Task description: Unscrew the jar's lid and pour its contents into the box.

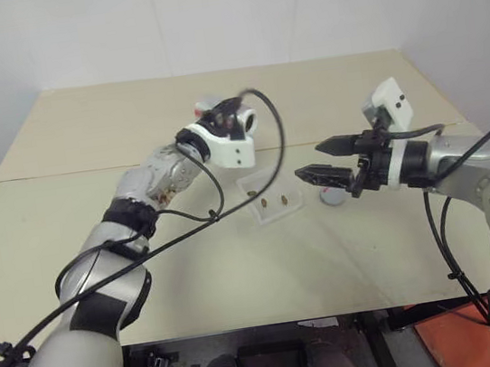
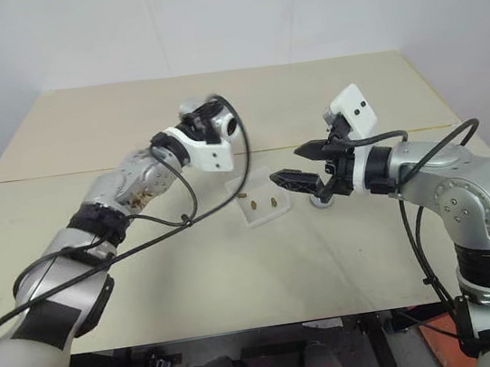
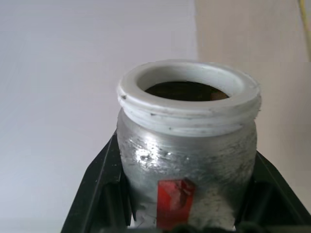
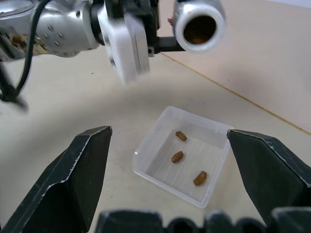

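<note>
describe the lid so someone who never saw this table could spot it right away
On the pale tabletop, find the clear plastic box near the middle. Just to its right, beneath the open right end effector, lies the lid: a small round flat grey cap, unlike the square see-through box.

Two arms of brushed silver-grey metal, built from rounded segments with black bands at the joints. Small dark screws dotted over the right arm's elbow housing. Brownish flecks on the left forearm shell. Loose black cables looping beside each arm, tied near the left shoulder with a black strap. White blocky camera housing on each wrist. Left gripper (image 1: 234, 117) and right gripper (image 1: 322, 160) each with two matt black, wedge-shaped fingers (image 4: 87, 170), flat-faced and angular.
</note>
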